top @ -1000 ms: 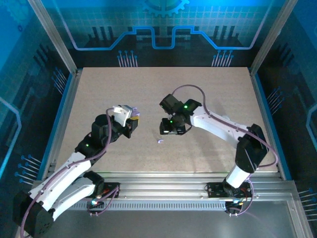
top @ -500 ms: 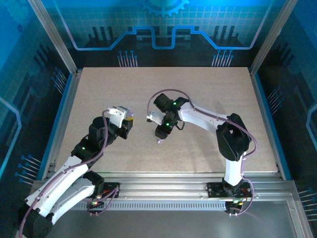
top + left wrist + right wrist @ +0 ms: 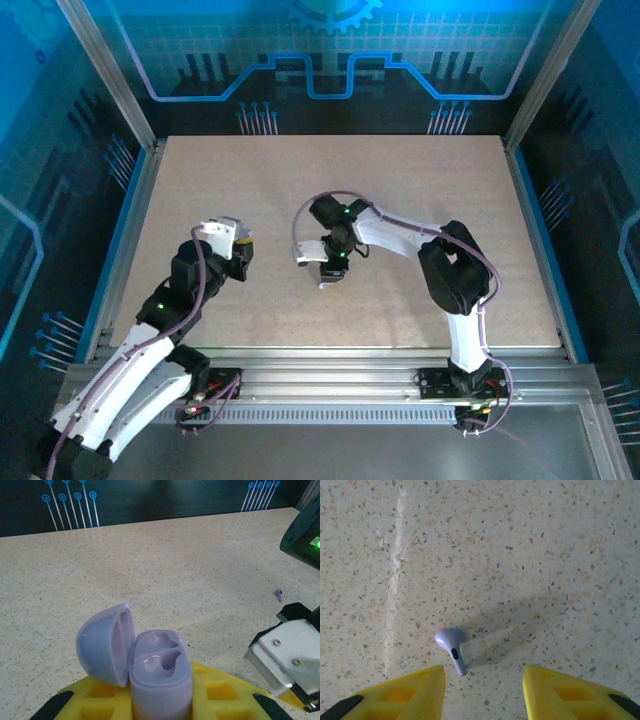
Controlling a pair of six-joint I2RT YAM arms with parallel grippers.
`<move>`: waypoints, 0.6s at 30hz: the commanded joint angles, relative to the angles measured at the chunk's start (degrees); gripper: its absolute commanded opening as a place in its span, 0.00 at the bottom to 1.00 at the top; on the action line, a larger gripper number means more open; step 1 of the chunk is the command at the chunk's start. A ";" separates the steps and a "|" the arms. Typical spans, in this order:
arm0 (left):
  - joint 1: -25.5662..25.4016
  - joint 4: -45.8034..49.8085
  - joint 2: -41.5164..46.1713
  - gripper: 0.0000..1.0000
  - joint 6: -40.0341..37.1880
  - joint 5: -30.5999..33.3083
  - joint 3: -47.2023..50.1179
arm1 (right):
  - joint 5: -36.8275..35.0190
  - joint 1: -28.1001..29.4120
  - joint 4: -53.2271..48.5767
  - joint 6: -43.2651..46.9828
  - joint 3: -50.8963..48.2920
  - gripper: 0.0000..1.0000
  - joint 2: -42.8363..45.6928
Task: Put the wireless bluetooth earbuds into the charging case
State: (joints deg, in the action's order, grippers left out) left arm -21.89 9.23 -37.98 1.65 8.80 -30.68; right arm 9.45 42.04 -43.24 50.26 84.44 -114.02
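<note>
- Your left tool [image 3: 160,696] grips the open case [image 3: 161,672], lid tipped left.
- Your right tool [image 3: 484,690] hangs with jaws apart over one earbud [image 3: 451,647] lying on the tabletop [image 3: 530,555].

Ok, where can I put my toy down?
The far half of the table, up to the back wall, is bare; so is the right side beyond the right arm. Crowded in the middle: the earbud under the right end effector, and the left end effector holding the open charging case.
</note>
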 commanded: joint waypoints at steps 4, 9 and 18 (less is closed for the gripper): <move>0.70 0.17 1.33 0.17 1.25 1.05 0.93 | -4.19 2.43 3.94 6.58 -2.16 0.44 -0.77; 0.71 0.17 1.33 0.17 1.25 0.92 0.88 | -3.45 2.87 2.15 9.01 -2.27 0.44 -1.60; 0.71 -0.18 1.15 0.17 1.32 0.61 0.97 | -2.41 4.21 1.15 10.20 -2.53 0.44 -2.47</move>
State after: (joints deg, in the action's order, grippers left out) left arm -21.78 9.34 -37.39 1.65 9.21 -30.57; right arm 6.13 44.97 -40.45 58.70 82.48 -114.74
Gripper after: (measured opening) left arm 0.233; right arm 0.440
